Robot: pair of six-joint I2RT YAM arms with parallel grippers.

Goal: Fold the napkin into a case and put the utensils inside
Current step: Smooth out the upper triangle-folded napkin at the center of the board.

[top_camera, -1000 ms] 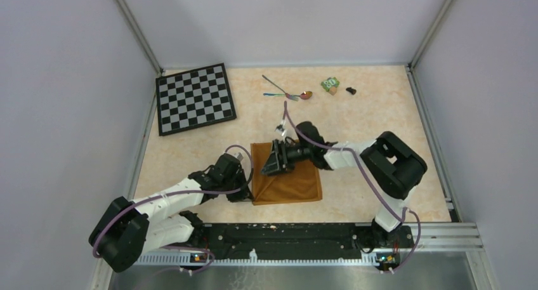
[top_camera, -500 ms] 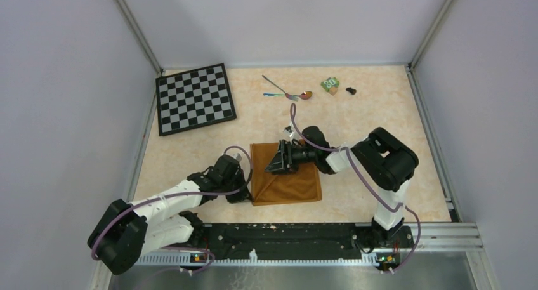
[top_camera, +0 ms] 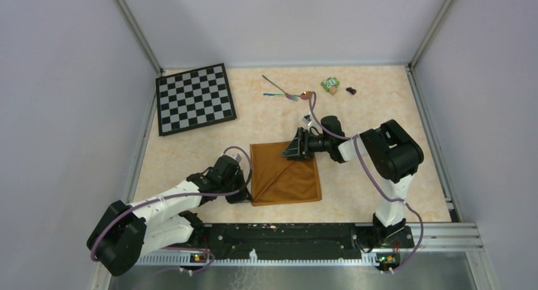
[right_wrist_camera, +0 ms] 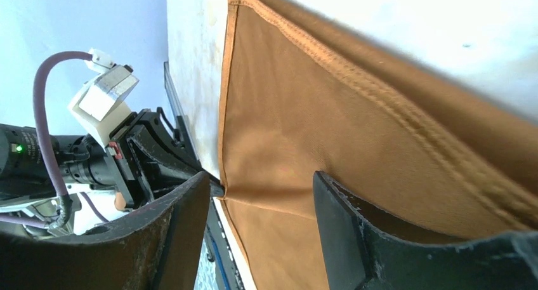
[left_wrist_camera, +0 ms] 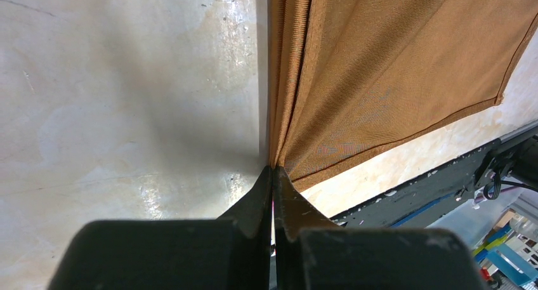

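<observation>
Partly folded shiny orange-brown satin napkin (top_camera: 288, 179) lay mid-worktop (top_camera: 361, 112), soft and slippery, likely best pinched at hemmed corners; left tool (left_wrist_camera: 274, 176) clamped on its near-left edge, right tool (right_wrist_camera: 260, 182) spread apart above its far edge.

No legible text anywhere; white marks on the small green block (top_camera: 329, 84) illegibly small.

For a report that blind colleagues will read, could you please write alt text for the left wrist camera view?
The left gripper, jaws shut, pinches an edge of the orange-brown napkin, whose creases fan out from that point. The napkin lies on a pale table; a dark rail shows at lower right.
</observation>
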